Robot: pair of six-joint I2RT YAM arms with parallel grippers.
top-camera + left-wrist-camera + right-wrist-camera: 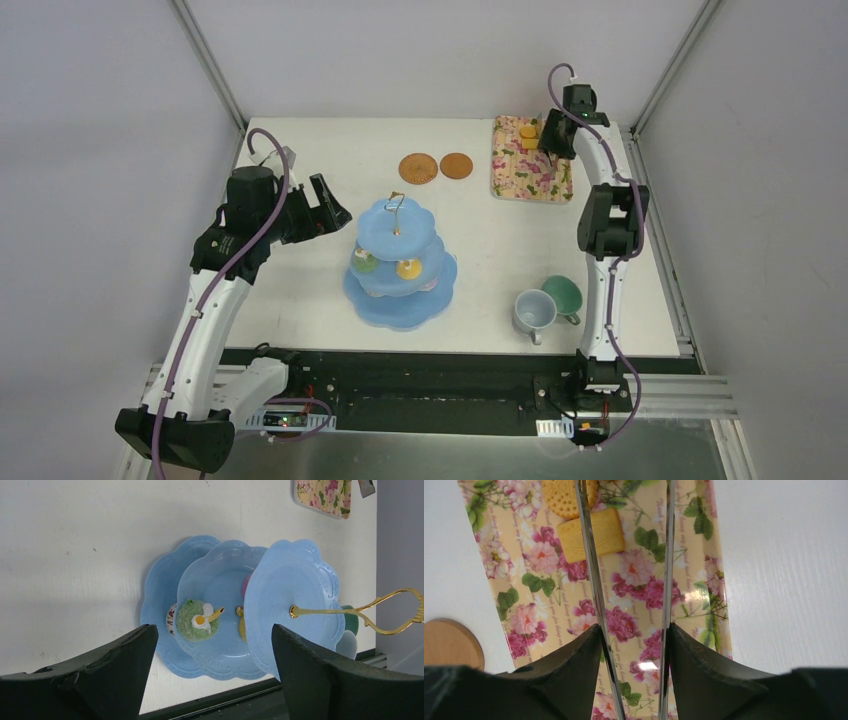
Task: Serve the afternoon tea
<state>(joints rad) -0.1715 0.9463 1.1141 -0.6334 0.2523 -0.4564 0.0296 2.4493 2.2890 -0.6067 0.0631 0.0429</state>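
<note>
The light-blue three-tier stand (400, 262) stands mid-table with small donuts (408, 268) on its middle tier; it also shows in the left wrist view (235, 605), with a green donut (196, 620). My left gripper (330, 207) is open and empty, left of the stand. My right gripper (551, 143) hovers over the floral tray (531, 165) and is part open around the metal tongs (596, 580), whose arms reach toward two orange biscuits (591, 534). The grey-blue cup (534, 311) and green cup (562, 295) stand front right. Two brown coasters (417, 168) lie at the back.
The floral tray (644, 595) lies at the back right beside the cell's frame posts. A coaster's edge (451, 644) shows left of the tray in the right wrist view. The black rail runs along the near table edge (420, 370).
</note>
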